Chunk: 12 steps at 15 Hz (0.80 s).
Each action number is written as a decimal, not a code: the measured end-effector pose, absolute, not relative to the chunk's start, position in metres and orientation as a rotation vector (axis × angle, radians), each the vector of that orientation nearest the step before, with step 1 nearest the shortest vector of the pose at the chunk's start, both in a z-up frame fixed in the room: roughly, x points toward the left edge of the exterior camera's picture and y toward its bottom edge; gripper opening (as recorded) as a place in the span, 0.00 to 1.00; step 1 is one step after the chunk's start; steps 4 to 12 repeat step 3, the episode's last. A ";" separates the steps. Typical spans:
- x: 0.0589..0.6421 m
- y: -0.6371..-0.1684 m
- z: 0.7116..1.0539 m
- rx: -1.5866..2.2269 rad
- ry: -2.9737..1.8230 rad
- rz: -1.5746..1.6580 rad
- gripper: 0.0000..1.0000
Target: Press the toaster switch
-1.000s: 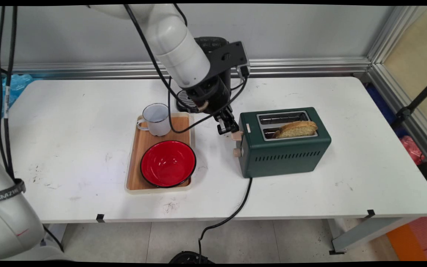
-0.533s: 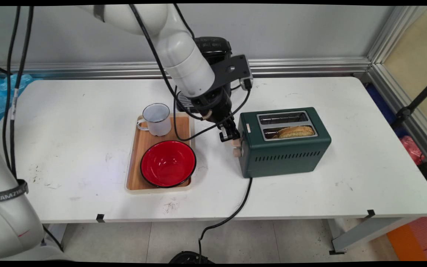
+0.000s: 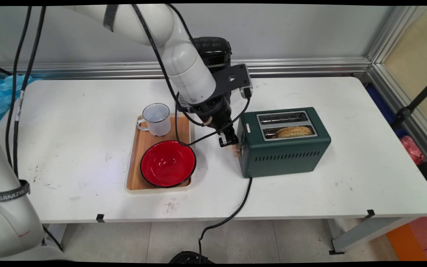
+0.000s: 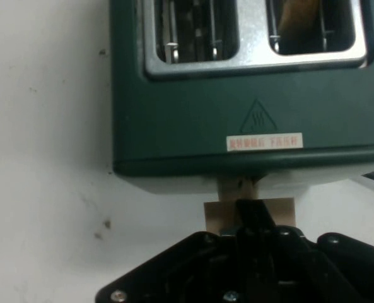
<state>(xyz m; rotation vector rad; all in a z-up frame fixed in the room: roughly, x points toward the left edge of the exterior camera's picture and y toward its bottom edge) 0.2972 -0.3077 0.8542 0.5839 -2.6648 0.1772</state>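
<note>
A dark green toaster (image 3: 287,152) stands right of the table's middle. A slice of bread (image 3: 293,131) sits low in its near slot; the far slot is empty. My gripper (image 3: 231,141) is shut, its tips pressed down on the beige lever (image 3: 237,150) at the toaster's left end. In the hand view the closed fingertips (image 4: 250,211) rest on the lever (image 4: 281,211) just below the toaster's end (image 4: 250,120), and the bread (image 4: 297,19) shows in the upper right slot.
A wooden tray (image 3: 135,155) left of the toaster holds a red bowl (image 3: 168,163) and a white enamel mug (image 3: 157,119). A black coffee machine (image 3: 213,50) stands behind my arm. The toaster's cord (image 3: 232,215) runs off the table's front edge.
My gripper has moved down along the toaster's left end, taking the lever down with it. The bread has sunk from sticking out of the slot to sitting low inside.
</note>
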 end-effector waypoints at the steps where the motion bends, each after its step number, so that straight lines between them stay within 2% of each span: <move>1: 0.297 -0.308 0.852 0.584 -2.668 0.175 0.00; 12: 0.298 -0.308 0.849 0.584 -2.674 0.173 0.00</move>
